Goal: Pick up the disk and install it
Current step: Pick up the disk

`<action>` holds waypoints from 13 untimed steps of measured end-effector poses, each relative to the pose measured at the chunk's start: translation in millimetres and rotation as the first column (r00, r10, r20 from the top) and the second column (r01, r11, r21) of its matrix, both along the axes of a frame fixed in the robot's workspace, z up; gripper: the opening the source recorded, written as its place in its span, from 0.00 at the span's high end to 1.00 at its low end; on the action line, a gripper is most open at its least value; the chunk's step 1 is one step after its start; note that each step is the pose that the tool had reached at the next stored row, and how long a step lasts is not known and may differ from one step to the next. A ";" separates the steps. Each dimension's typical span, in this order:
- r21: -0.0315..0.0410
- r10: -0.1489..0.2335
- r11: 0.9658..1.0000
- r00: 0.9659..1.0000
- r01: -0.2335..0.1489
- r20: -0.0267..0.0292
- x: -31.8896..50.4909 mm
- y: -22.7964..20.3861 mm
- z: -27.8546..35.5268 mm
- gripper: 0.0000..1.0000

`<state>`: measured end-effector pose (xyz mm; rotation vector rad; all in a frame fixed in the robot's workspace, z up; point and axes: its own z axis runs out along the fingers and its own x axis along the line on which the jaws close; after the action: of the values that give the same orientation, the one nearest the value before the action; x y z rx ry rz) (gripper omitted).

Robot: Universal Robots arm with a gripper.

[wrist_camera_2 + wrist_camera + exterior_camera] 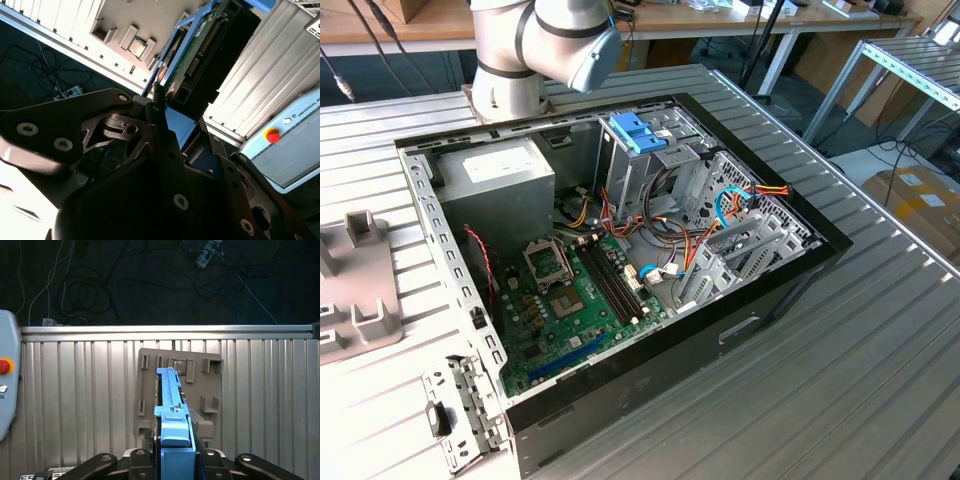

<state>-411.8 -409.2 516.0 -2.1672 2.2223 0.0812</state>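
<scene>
The worktop [880, 340] is a wide surface of ribbed, silvery metal slats, brightly and evenly lit. Beyond its far edge in the exterior view stand wooden benches [700, 18] on pale legs. At the exterior view's right, a metal rack [918, 68] stands over a pale floor [855, 160], with a cardboard box [920, 205] nearby. In the first wrist view, loose cables [85, 285] and a power strip [204, 255] lie on dark flooring.

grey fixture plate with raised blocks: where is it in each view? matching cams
Exterior view: grey fixture plate at the exterior view's left edge, on the ribbed metal table.
First wrist view: plate flat on the table, partly hidden behind the disk.
Second wrist view: plate just past the blue rail of the disk.
Shared landmark: the ribbed metal table, in all three.
</scene>
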 end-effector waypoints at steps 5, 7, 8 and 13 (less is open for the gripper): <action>0.000 0.000 1.000 1.000 0.000 -0.001 4.5 -16.0 -0.1 0.63; 0.000 0.000 1.000 1.000 0.000 -0.001 5.7 -19.1 -0.2 0.63; 0.000 0.000 1.000 1.000 0.000 -0.001 6.4 -21.0 -0.2 0.63; 0.000 0.000 1.000 1.000 0.000 -0.002 10.8 -32.6 -0.3 0.63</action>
<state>-400.9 -441.7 515.7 -2.1685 2.2228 0.0832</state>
